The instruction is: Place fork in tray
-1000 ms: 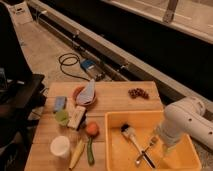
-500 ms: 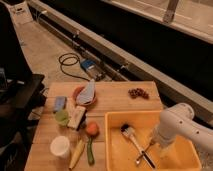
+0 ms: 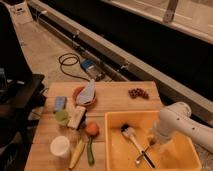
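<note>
The tray is a big yellow bin on the right half of the wooden table. Inside it lies a white-handled brush with dark bristles and a dark handle end. A slim silvery piece that looks like the fork lies on the bin floor, crossing the dark handle end. My gripper hangs from the white arm inside the bin, just above and to the right of the fork's spot. I cannot tell whether it touches the fork.
Left of the bin stand an orange-brown bowl with a pale wrapper, a blue sponge, a green cup, a white cup, an orange fruit, a banana and a green vegetable. Dark red grapes lie behind the bin.
The arm has shifted slightly left and lower over the right part of the bin. The things on the table have not moved.
</note>
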`<state>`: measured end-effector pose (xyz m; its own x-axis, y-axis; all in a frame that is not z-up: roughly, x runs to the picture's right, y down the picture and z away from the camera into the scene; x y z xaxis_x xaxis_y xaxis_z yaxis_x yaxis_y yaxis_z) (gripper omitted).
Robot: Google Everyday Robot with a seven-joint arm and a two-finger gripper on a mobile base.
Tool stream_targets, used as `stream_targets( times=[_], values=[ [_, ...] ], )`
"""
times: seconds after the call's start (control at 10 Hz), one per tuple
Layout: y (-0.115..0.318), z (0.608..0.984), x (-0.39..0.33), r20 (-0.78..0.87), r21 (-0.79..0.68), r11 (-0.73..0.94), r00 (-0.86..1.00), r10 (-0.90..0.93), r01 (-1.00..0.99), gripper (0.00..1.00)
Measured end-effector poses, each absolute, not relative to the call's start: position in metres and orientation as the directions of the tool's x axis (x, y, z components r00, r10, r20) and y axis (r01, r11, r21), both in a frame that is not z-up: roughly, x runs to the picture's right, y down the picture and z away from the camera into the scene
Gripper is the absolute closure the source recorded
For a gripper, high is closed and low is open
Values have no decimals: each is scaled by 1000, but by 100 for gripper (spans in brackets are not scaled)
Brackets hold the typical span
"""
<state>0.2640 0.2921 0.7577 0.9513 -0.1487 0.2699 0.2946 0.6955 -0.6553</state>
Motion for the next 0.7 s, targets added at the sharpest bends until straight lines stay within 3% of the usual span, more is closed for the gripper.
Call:
stream_targets(
  times=[0.2,0.7],
  values=[
    [300,768,274,271,-667,695,956,-109,269,43],
    [298,767,278,266,-667,696,958,-109,265,91]
  ],
)
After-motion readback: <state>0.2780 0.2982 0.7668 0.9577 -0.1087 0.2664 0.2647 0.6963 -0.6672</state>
